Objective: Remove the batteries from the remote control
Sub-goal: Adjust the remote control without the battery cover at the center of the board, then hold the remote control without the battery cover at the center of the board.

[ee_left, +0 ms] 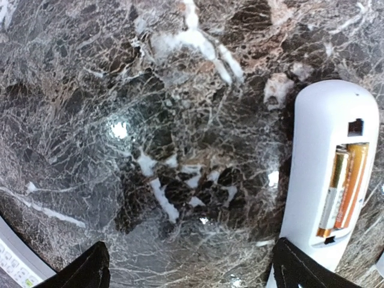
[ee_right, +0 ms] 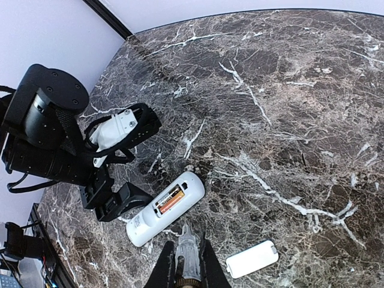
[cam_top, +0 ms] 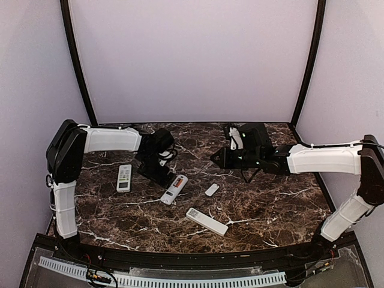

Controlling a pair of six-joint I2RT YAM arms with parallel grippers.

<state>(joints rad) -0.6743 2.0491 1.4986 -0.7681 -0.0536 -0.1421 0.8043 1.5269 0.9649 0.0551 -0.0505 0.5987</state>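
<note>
The left pincer (ee_left: 191,255) hangs wide open over bare bench (ee_left: 150,120), holding nothing. One finger (ee_left: 300,270) sits at the near end of the remote (ee_left: 318,132). The two batteries (ee_left: 343,183) lie in the remote's open bay, off to the pincer's right in the wrist view, long axes along the remote. The left arm is nearer. The right pincer (ee_right: 185,251), farther off, is pinched on a slim grey see-through pointed thing, not a battery.
</note>
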